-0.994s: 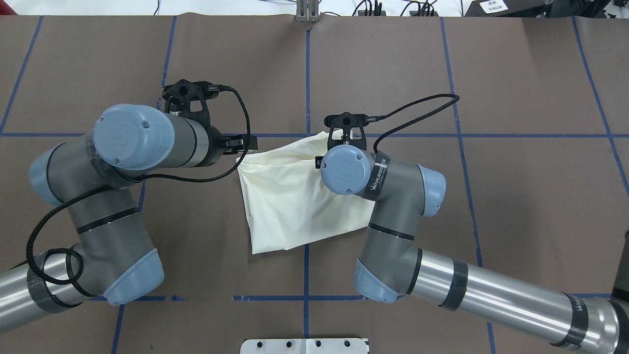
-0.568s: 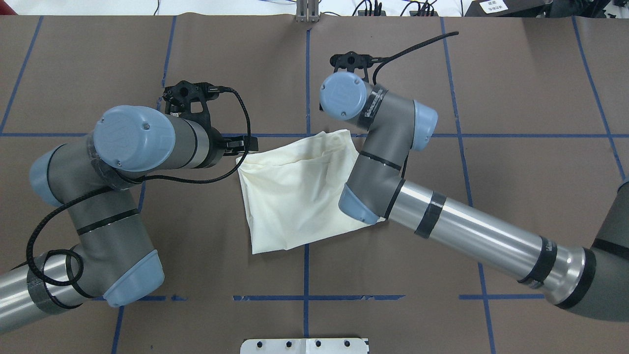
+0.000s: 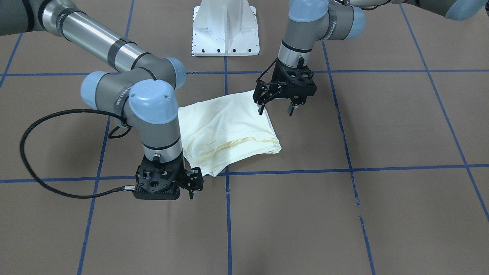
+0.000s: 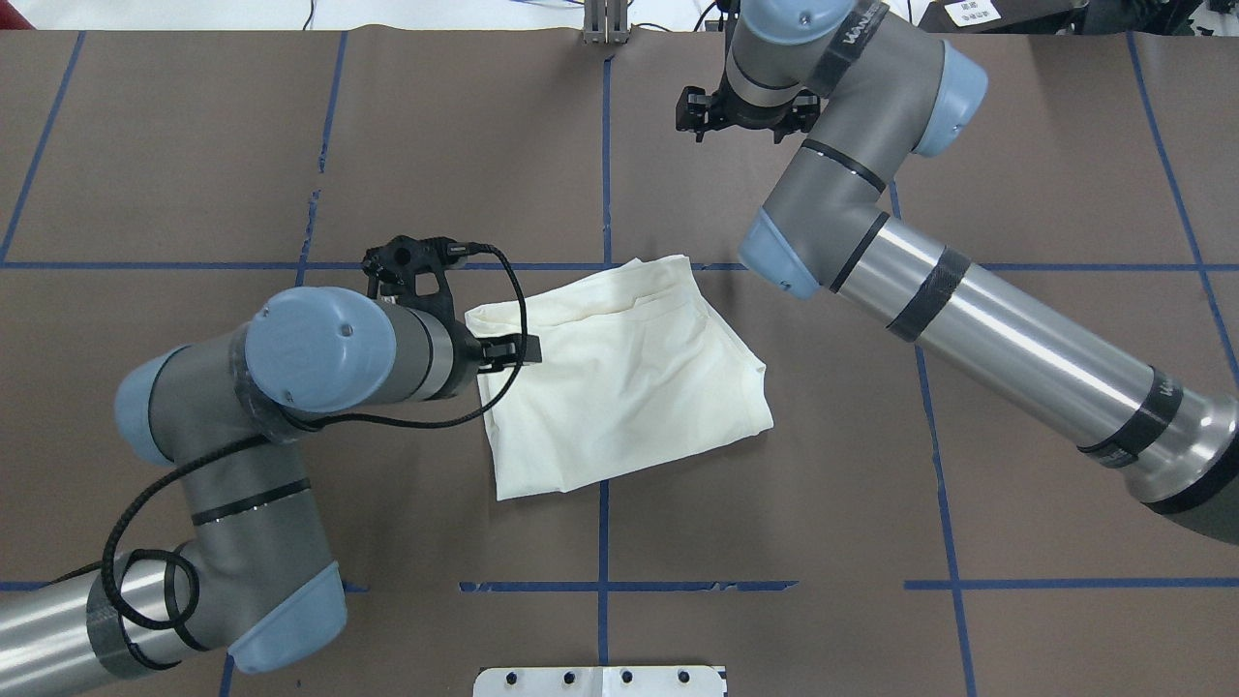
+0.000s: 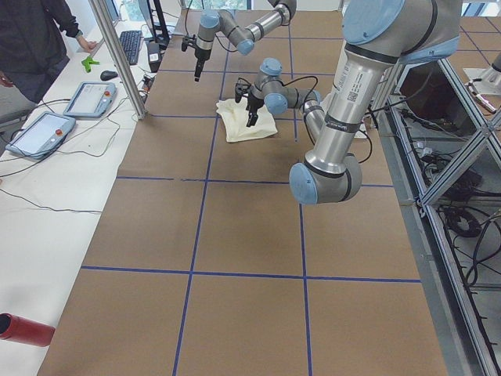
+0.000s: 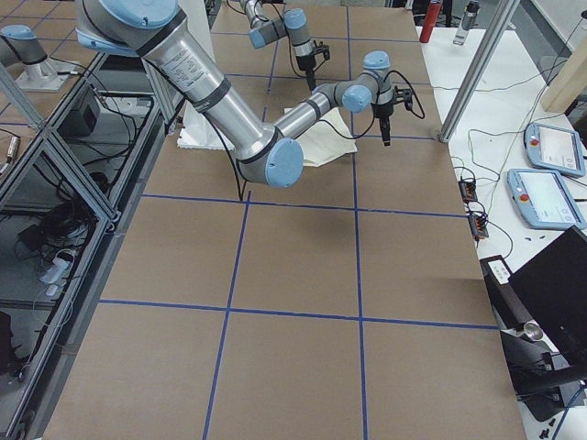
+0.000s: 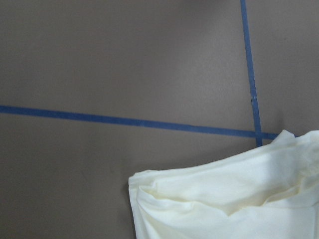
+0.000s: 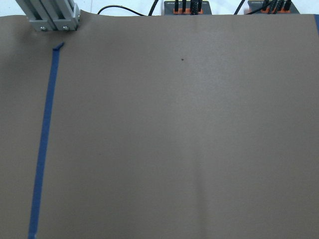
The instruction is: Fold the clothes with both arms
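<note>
Tabletop, covered in brown paper and marked into squares by blue tape lines, fills the overhead view. The right arm comes in from 4 o'clock and reaches up towards 12 o'clock, its wrist near the far edge of the table. The left arm comes in from 8 o'clock and bends towards the middle. A white pedestal base stands at the robot's side of the table, between the two arms.

The shirt lies folded into a rough, slightly skewed rectangle at the centre of the table. Its plain cream side faces up and no print shows. One corner rests on the tape line that runs left to right. Layered edges show along its far side in the front-facing view.

The left gripper points down at the shirt's 9 o'clock edge with its jaws spread wide and nothing between them. One fingertip is over the cloth's edge and the other is over bare paper. I cannot tell whether it touches the cloth. The right gripper hangs at about 1 o'clock from the shirt, well apart from it. Its jaws look spread and hold nothing, and its wrist camera sees paper, tape, and a metal bracket and cables at the table's edge.
</note>
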Controlling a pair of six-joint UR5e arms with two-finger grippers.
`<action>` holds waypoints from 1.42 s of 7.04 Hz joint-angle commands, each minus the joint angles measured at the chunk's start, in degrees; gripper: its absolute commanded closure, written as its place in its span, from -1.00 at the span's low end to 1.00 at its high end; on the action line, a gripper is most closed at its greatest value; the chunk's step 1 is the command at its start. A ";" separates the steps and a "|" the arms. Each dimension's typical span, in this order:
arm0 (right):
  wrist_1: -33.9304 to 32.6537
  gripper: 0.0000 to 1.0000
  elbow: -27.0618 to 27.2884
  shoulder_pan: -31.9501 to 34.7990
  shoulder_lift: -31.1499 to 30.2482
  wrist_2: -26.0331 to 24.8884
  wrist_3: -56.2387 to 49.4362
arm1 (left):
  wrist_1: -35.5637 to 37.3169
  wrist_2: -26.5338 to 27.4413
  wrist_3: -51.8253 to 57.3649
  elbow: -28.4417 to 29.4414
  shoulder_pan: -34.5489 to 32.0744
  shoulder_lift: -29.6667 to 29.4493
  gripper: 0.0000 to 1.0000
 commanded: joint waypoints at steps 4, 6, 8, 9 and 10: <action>-0.55 -1.00 6.53 18.39 -17.27 18.16 -33.28 | 10.73 -3.82 15.70 -12.44 -5.18 3.83 -1.00; -0.81 -1.00 6.62 26.66 -25.11 21.86 -48.77 | 12.10 -10.42 33.28 -15.54 -16.35 10.05 -1.00; -3.79 -1.00 7.41 33.62 -31.35 26.87 -55.24 | 12.10 -18.50 54.16 -15.29 -30.65 16.81 -1.00; -3.71 -1.00 8.98 35.47 -35.47 28.37 -55.95 | 12.19 -23.58 63.42 -14.94 -39.52 20.33 -1.00; -3.80 -1.00 10.65 36.19 -39.43 28.91 -55.96 | 12.19 -30.16 66.91 -12.15 -48.48 23.85 -1.00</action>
